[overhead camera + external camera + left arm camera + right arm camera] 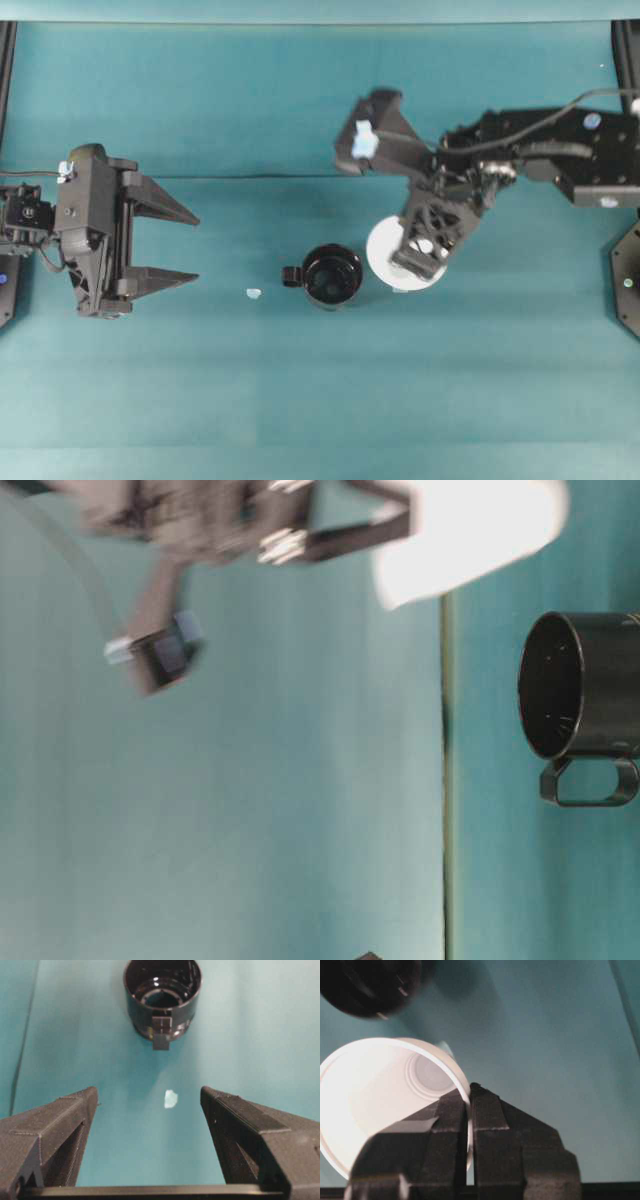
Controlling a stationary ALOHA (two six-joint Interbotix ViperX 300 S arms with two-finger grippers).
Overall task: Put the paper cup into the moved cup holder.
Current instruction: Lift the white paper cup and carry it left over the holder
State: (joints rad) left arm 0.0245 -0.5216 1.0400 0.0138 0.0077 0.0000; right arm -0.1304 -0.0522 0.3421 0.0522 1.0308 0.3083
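While the right gripper (469, 1092) has its jaws pinched together on the rim wall of the paper cup (380, 1100), one finger inside and one outside, the cup has not yet gone into the cup holder (331, 276), so the main part of the task is judged to be still ahead. Seen from overhead, the paper cup sits just beside the holder, on the side away from the holder's handle stub, the two close but apart. The table-level view is blurred and hints that the cup may be off the table, though this cannot be told for sure. Both vessels look empty: the holder shows only its glossy black inside, the cup its white floor. What remains is to carry the cup over the holder's mouth and lower it in. The left gripper (165, 243) waits well apart from the holder on its handle side, jaws spread wide and holding nothing, with a small pale scrap (253, 293) between it and the holder.
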